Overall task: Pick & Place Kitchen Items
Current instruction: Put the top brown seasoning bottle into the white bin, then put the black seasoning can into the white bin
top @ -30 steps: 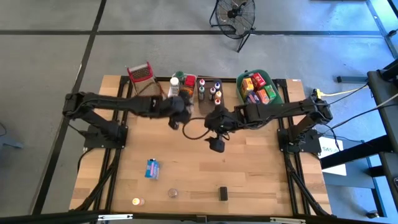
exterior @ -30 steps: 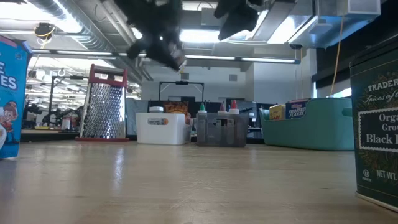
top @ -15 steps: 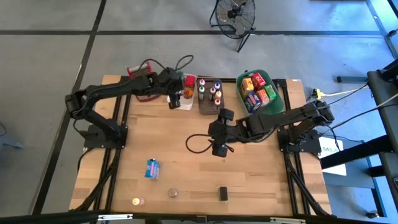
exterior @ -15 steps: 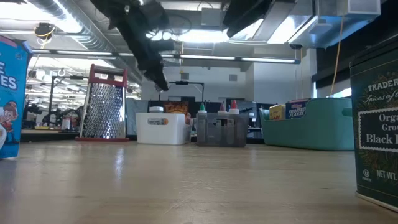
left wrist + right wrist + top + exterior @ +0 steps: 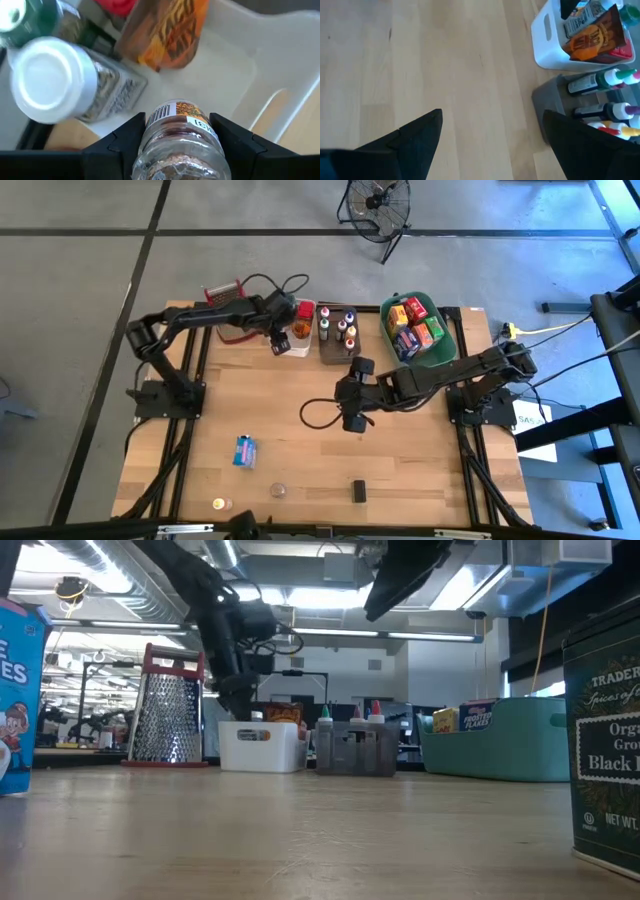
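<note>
Reaching across the far side of the tabletop (image 5: 300, 450) in the high view, the left pincer (image 5: 280, 338) hangs over the white bin (image 5: 297, 340), which sits left of the grey bin (image 5: 336, 332) and the green bin (image 5: 445, 332). The right pincer (image 5: 350, 420) hovers mid-table, close to the grey bin. A blue box (image 5: 244, 451), two small jars (image 5: 278, 491) (image 5: 220, 504) and a dark tin (image 5: 358, 491) lie near the front edge.

In the low view, the left arm dips just above the white bin (image 5: 260, 746), beside the grater (image 5: 170, 705).

The left wrist view shows its fingers (image 5: 115, 145) clamped on a clear spice jar (image 5: 177, 137) over the bin, where a white-capped jar (image 5: 55, 82) and an orange packet (image 5: 172, 30) lie.

The right wrist view shows its own fingers (image 5: 415, 135) spread wide with nothing between them, above bare wood, with the white bin (image 5: 555, 47) farther off.
</note>
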Motion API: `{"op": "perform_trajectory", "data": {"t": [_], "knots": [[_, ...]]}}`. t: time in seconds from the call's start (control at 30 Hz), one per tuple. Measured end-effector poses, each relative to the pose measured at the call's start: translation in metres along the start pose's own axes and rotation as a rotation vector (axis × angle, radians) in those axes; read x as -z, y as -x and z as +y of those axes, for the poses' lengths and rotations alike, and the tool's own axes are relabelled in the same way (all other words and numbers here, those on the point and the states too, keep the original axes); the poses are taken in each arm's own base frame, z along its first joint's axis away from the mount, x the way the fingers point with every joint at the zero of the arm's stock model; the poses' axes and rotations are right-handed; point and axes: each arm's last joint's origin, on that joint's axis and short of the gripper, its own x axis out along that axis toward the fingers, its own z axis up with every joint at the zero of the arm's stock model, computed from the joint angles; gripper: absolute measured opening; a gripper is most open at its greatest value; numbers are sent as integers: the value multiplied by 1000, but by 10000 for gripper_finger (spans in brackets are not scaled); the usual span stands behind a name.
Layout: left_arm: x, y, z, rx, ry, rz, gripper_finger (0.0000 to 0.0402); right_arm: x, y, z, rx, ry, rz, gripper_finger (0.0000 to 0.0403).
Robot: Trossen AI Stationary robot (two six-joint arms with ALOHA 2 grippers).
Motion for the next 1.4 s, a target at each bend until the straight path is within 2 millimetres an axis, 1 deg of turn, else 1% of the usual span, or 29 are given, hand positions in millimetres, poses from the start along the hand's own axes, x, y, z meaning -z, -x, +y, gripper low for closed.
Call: {"op": "perform_trajectory", "data": {"t": [0.13,0.37,0.53,0.8,0.93,1.1,1.3,1.4], "knots": [[0,-4,3,-1,8,5,193,0,0,0,12,13,-3,346],[-3,-5,3,-6,9,-27,193,0,0,0,8,16,-4,346],[-2,-9,2,-2,20,-5,193,-1,0,-1,7,14,-7,346],[0,-29,0,15,12,33,193,-2,0,0,4,17,-15,346],[-1,-36,-1,57,10,37,214,-2,0,0,2,17,-14,346],[-2,-38,-1,49,9,26,235,2,-5,1,4,26,-6,346],[-3,-38,-1,46,8,14,234,7,-11,1,9,44,8,346],[-3,-33,-2,31,-5,9,232,6,-11,1,19,53,-6,346]]}}
